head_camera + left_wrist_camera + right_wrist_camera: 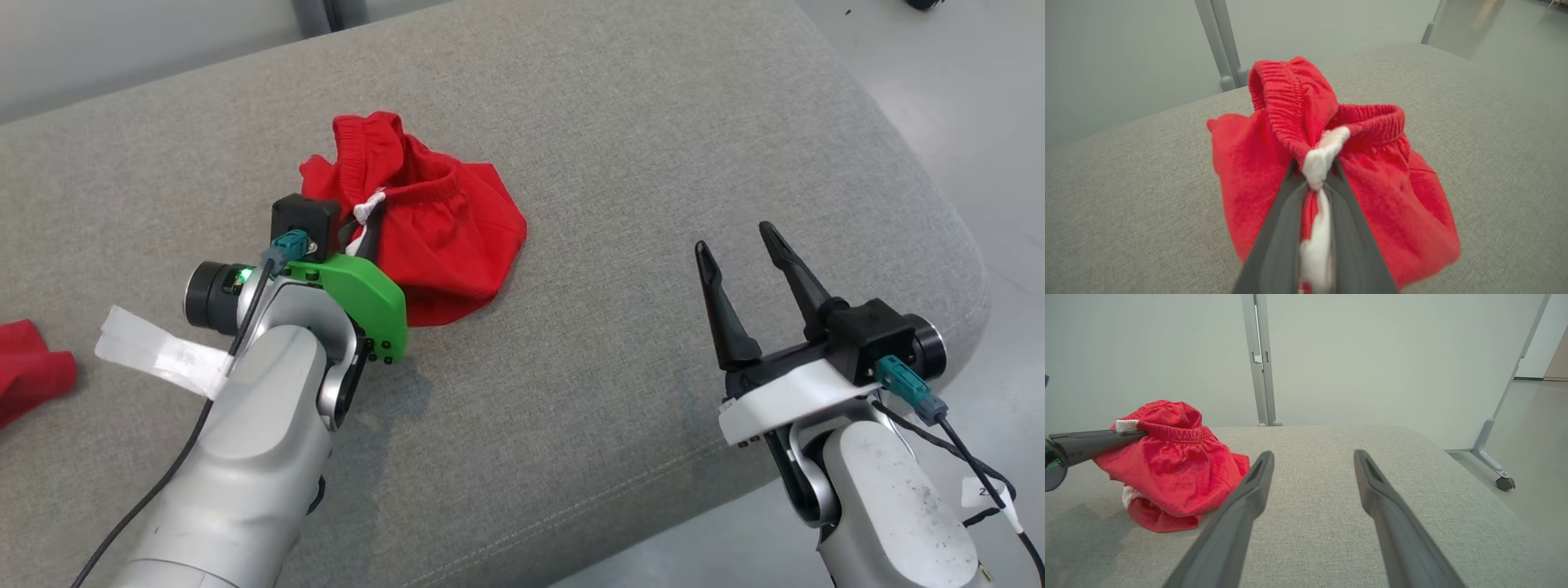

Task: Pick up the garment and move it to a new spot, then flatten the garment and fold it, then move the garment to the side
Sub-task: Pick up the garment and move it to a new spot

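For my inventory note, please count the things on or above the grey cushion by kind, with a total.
Red cloth items: 2 (red shorts, red cloth at the head view's left edge)
Grippers: 2 (left gripper shut on the shorts' white drawstring, right gripper open)
Grey cushion: 1
Total: 5

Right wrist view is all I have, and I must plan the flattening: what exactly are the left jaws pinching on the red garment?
Observer: The left gripper has its jaws shut on the red garment, pinching the white drawstring knot at its elastic waistband.
Operator: Anything else on the cushion beyond my frame?
Observer: Yes, a second red cloth lies on the cushion at the head view's left edge, apart from the garment.
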